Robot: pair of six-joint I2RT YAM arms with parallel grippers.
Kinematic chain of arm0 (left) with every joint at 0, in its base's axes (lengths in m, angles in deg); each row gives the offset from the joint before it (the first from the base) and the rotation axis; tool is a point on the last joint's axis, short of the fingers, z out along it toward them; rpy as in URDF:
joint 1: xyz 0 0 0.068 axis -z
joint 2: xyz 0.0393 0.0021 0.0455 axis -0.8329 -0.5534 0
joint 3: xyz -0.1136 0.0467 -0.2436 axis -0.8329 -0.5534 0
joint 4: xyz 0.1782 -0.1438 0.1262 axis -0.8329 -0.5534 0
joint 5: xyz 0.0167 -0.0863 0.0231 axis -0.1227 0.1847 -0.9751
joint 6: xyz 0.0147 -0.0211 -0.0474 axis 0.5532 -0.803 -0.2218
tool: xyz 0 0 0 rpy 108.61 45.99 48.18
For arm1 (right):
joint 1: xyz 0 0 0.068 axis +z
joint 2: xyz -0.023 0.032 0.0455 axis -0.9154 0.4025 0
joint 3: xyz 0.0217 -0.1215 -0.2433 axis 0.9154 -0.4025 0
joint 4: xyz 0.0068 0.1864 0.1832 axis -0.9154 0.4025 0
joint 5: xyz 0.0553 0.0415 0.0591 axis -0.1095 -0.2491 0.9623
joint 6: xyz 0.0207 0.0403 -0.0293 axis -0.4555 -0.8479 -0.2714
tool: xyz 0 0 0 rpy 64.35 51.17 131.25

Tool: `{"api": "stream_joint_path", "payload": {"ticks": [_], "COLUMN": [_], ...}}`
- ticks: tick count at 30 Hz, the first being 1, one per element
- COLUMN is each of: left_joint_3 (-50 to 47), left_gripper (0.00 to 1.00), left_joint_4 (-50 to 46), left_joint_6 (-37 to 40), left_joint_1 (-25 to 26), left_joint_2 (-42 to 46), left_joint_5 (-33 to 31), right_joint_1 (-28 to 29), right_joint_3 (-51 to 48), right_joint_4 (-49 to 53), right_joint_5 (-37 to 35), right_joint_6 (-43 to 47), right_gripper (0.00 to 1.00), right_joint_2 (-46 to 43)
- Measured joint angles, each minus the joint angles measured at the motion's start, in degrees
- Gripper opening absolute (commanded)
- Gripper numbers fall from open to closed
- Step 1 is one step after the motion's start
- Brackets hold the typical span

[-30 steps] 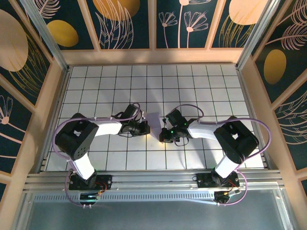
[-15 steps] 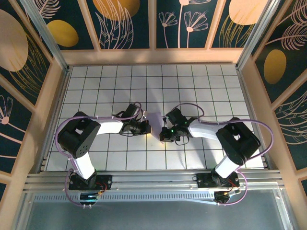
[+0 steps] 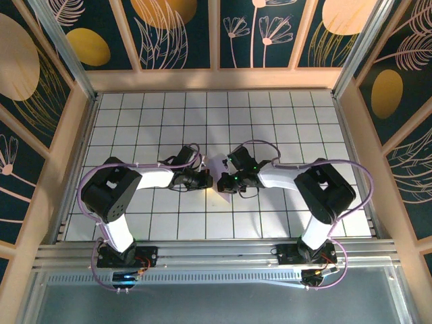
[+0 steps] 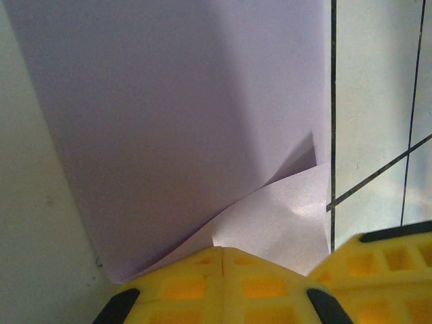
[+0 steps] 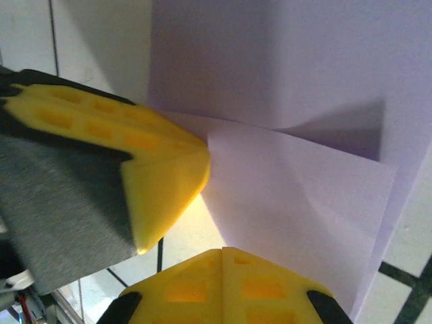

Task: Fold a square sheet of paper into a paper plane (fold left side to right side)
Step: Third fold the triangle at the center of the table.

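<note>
The square sheet of paper (image 3: 219,166), pale lavender, lies partly folded at the table's middle, one flap (image 5: 304,202) over the rest (image 4: 182,115). My left gripper (image 3: 208,180) comes in from the left, its yellow fingers (image 4: 223,283) pressed together at the flap's corner, shut on the paper. My right gripper (image 3: 224,181) comes in from the right, its fingers (image 5: 223,287) also shut on the flap's edge. The two tips nearly touch; the left gripper's finger (image 5: 142,155) sits against the flap beside the right one.
White grid tiles (image 3: 270,121) surround the sheet on all sides. Wooden walls with dark patterned panels (image 3: 216,40) enclose the table. Both arms' bases (image 3: 108,192) (image 3: 327,192) stand near the front rail.
My right gripper has slid left and slightly away from me, closing the gap to the left gripper. The left gripper has barely shifted.
</note>
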Motion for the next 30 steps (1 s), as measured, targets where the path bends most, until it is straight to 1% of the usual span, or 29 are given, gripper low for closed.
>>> {"api": "stream_joint_path", "payload": {"ticks": [9, 23, 27, 30], "left_joint_3": [0.57, 0.85, 0.87, 0.98], "left_gripper": [0.0, 0.0, 0.0, 0.0], "left_joint_4": [-0.9, -1.29, -1.29, -1.29], "left_joint_6": [-0.02, -0.02, -0.02, -0.02], "left_joint_1": [0.11, 0.11, 0.11, 0.35], "left_joint_2": [-0.15, -0.37, -0.37, -0.39], "left_joint_5": [-0.42, -0.44, -0.39, -0.48], "right_joint_1": [0.04, 0.04, -0.02, -0.46], "right_joint_3": [-0.94, -7.93, -8.7, -8.79], "right_joint_4": [-0.66, -0.96, 0.5, 3.41], "right_joint_5": [0.0, -0.26, -0.39, -0.39], "right_joint_6": [0.15, -0.02, 0.04, 0.31], "right_gripper": [0.0, 0.0, 0.0, 0.0], "right_joint_2": [1.03, -5.11, -6.43, -7.56]}}
